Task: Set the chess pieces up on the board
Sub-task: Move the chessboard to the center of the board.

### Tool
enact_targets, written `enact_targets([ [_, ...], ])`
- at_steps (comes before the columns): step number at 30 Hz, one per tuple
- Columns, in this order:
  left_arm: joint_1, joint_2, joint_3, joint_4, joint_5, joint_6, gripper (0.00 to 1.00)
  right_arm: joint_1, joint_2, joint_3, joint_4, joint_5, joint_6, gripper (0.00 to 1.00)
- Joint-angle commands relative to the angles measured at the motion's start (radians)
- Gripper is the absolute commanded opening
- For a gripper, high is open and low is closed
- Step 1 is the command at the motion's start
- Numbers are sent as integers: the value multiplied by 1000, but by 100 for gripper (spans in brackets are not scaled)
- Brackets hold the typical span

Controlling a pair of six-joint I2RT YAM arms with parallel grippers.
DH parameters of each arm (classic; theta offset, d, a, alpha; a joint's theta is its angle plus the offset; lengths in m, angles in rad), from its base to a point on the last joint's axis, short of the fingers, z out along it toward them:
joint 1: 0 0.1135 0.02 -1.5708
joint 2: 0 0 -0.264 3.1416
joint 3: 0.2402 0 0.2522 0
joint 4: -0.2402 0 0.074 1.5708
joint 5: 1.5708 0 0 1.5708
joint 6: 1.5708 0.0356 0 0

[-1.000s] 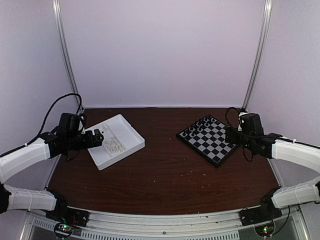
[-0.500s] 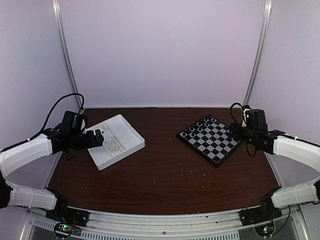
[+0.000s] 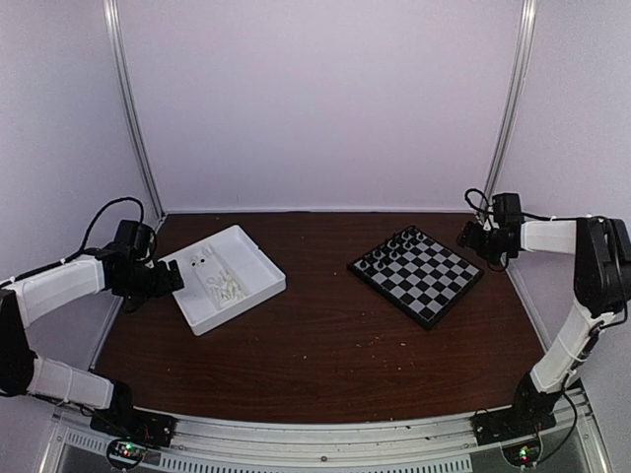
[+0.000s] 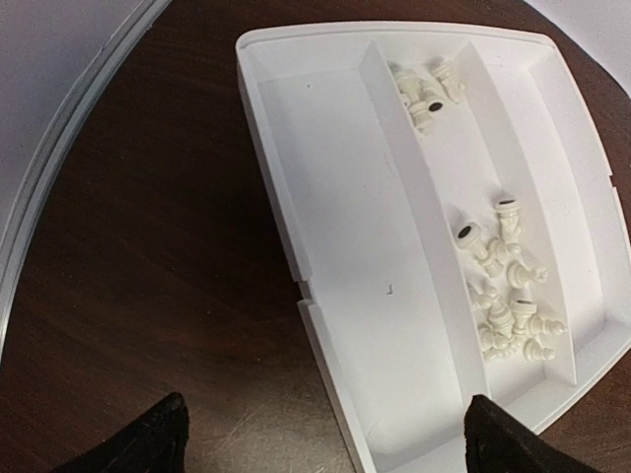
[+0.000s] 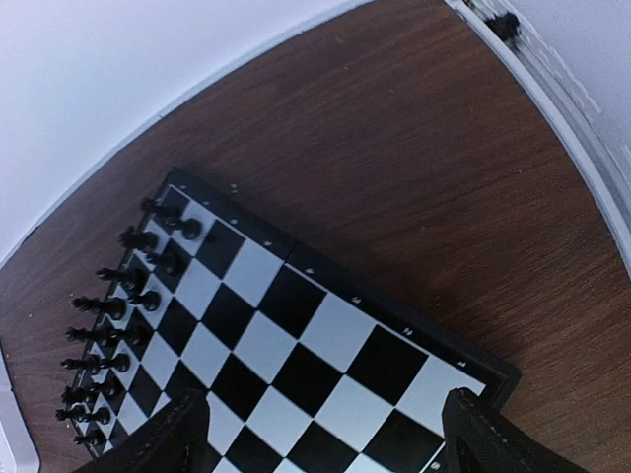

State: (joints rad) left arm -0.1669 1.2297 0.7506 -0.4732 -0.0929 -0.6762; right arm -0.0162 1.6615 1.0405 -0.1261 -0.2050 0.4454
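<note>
- Over to the left gripper: spread wide, nothing held, hanging over the near edge of the white tray.
- Just ahead of its right fingertip, in the tray's middle channel: the white chess pieces, tumbled in a loose heap, many on their sides.
- Farther ahead in that same channel: a few more of them, bunched at the far end.
- Well clear of both fingertips, every one; no contact anywhere.
- Now the right gripper: fingers well apart as well, gripping nothing.
- Directly ahead of it: the board, one corner close to the right fingertip.
- Ahead and off to its left: black chessmen, lined up in two rows along the board's far side.
- From overhead: tray beside the left gripper, board beside the right, well apart on the dark wooden table.
</note>
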Motion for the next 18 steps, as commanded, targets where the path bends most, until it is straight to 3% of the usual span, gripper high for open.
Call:
enact_targets([
  [1, 43, 17, 18, 2, 73, -4, 98, -82, 123, 100, -28, -141, 48, 84],
  [5, 73, 20, 0, 24, 93, -7, 98, -116, 222, 202, -53, -193, 27, 84],
  [12, 97, 43, -6, 54, 163, 6, 98, -140, 385, 416, -268, -214, -86, 84],
  [18, 97, 73, 4, 76, 196, 17, 98, -152, 457, 457, -309, -302, -92, 81],
])
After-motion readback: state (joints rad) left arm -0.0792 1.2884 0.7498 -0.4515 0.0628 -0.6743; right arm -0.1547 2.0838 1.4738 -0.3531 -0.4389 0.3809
